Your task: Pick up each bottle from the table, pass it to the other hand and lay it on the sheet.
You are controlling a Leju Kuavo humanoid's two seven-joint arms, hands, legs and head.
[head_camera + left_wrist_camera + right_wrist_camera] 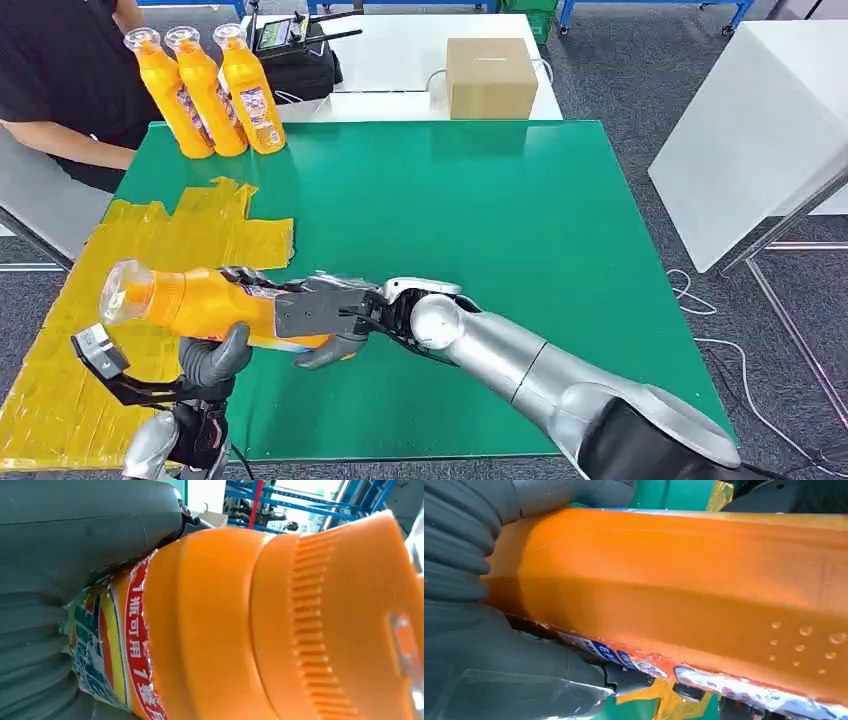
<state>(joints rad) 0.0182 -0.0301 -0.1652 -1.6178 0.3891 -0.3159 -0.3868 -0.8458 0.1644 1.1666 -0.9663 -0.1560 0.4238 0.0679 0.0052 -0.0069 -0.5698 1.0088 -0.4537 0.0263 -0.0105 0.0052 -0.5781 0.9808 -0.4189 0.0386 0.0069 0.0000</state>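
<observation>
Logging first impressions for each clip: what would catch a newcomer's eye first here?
The orange bottle, lying sideways in mid-air over the near edge of the green table, with the right hand around its body and the left hand under it. Next, three more orange bottles standing at the far left corner, and the crinkled yellow sheet on the left.

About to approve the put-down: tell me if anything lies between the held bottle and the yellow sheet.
Nothing visible does. The orange bottle lies sideways in the air, gripped by the right hand and the left hand, its cap end already over the yellow sheet. The sheet's near part shows bare.
</observation>
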